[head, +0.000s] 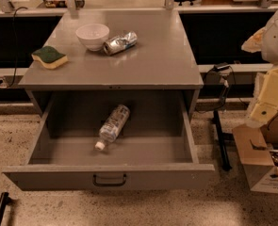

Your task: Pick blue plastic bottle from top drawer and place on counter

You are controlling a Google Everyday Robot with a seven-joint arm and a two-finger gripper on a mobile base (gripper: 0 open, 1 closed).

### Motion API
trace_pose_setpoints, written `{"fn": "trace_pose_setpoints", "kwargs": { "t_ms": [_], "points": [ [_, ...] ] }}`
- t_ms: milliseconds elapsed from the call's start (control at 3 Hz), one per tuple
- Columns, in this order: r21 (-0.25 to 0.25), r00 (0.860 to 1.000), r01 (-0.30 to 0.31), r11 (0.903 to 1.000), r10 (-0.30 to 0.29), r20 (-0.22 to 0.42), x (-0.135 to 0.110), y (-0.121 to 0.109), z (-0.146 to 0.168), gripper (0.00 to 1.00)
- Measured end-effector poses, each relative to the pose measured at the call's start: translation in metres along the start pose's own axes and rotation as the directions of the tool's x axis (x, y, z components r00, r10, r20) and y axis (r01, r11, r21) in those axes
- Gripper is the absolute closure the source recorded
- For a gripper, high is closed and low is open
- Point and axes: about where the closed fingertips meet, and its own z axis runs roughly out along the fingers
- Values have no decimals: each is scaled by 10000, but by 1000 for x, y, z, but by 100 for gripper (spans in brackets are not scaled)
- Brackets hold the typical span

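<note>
My gripper [265,108] hangs at the right edge of the view, pale and cream-coloured, well apart from the cabinet; I cannot tell whether it is released or clenched. Just below it sits a cardboard box [257,166] on the speckled floor. Between me and the cabinet a black stand [220,134] rises with a cable running to its top.

Past that stand, the top drawer [152,154] is pulled wide open, its dark handle [109,179] facing the front. The blue plastic bottle [113,125] lies on its side on the drawer floor, left of centre, with its white cap pointing toward the front. The drawer's right wall lies between it and my gripper.

Above, on the counter [148,65], a white bowl [92,35] stands toward the back. A silver can [120,43] lies on its side just beside the bowl. A green-topped sponge [49,57] rests near the left edge.
</note>
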Motion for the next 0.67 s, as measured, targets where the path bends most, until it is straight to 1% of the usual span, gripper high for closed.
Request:
{"fn": "trace_pose_setpoints", "kwargs": {
  "t_ms": [333,667],
  "points": [
    [24,10000,64,10000,-64,24,-2,0,0,0],
    [-341,9867,1609,9864,-1600,295,-51,-3,46,0]
  ]
}}
